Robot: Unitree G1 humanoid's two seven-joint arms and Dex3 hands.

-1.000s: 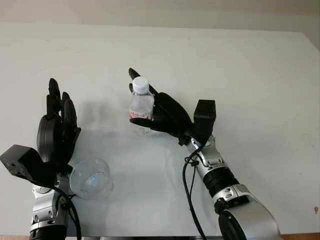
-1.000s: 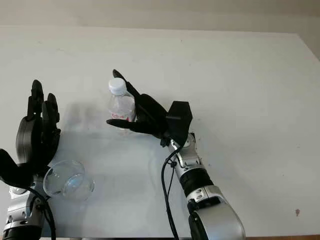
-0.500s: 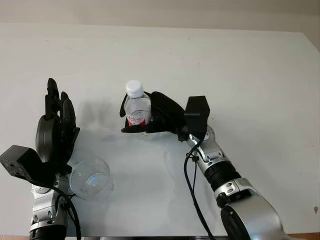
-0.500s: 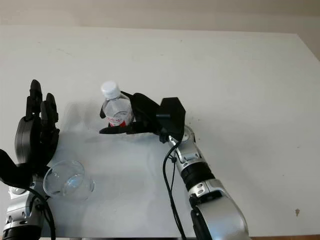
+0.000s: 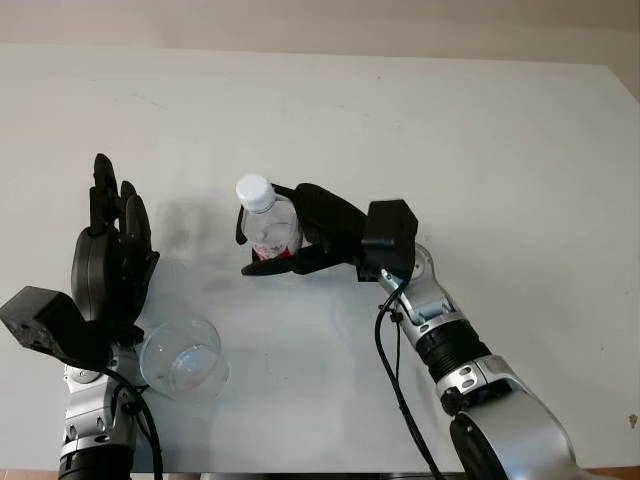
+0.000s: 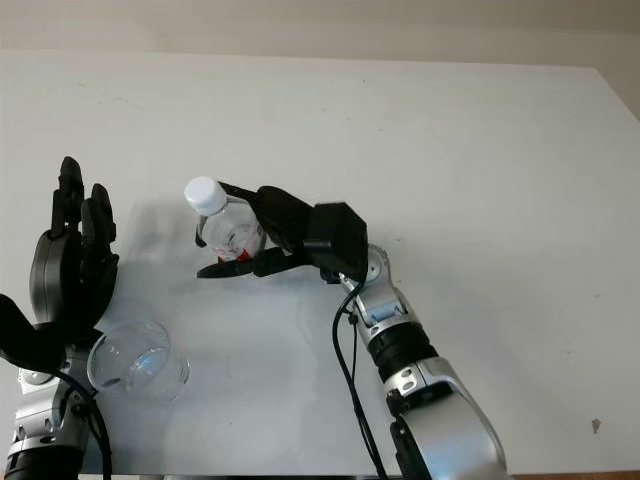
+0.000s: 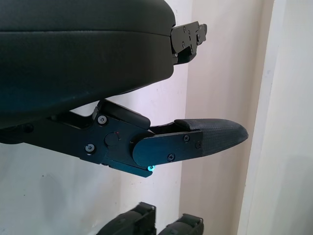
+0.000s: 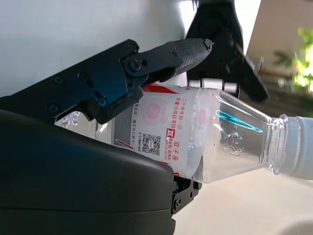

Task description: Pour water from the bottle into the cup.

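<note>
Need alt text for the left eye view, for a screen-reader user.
The right hand grips a capped water bottle above a white table, tilting it toward the left side. A clear plastic cup sits near the front left, beside the open, raised left hand.

Clear, glossy plastic bottle (image 5: 270, 228) with a white cap and printed paper-like label; clear glossy plastic cup (image 5: 182, 357) nearby; smooth matt white table (image 5: 480, 160); matt black hand shells.

Looks like a plain indoor test room or lab: bare white table (image 5: 480, 120), pale wall (image 5: 320, 20) at twelve o'clock, green foliage (image 8: 301, 58) beyond.
</note>
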